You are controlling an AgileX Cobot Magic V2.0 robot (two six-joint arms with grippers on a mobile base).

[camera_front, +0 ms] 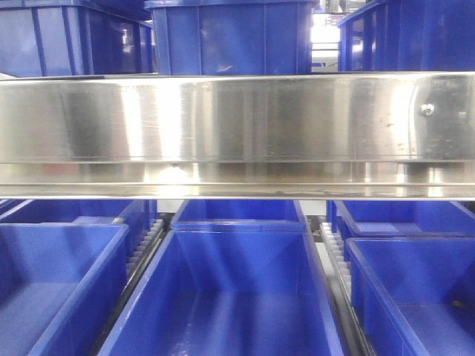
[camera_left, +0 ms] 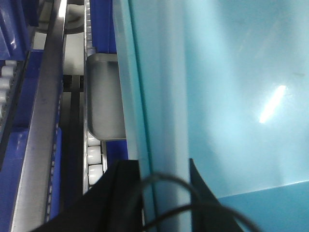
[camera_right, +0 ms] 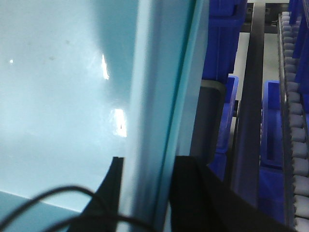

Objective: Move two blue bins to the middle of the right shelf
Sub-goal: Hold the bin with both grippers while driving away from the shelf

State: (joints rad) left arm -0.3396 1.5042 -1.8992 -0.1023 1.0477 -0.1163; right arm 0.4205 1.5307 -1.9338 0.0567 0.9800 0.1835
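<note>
Black fingers of our left gripper sit on either side of one wall of a blue bin, pressed against it, so we read that gripper as clamped on the rim. Our right gripper grips a bin wall the same way, one finger inside and one outside. Both wrist views wash the plastic to pale cyan. From the front we see open blue bins on roller lanes beneath a steel shelf beam; we cannot tell which one we hold
</note>
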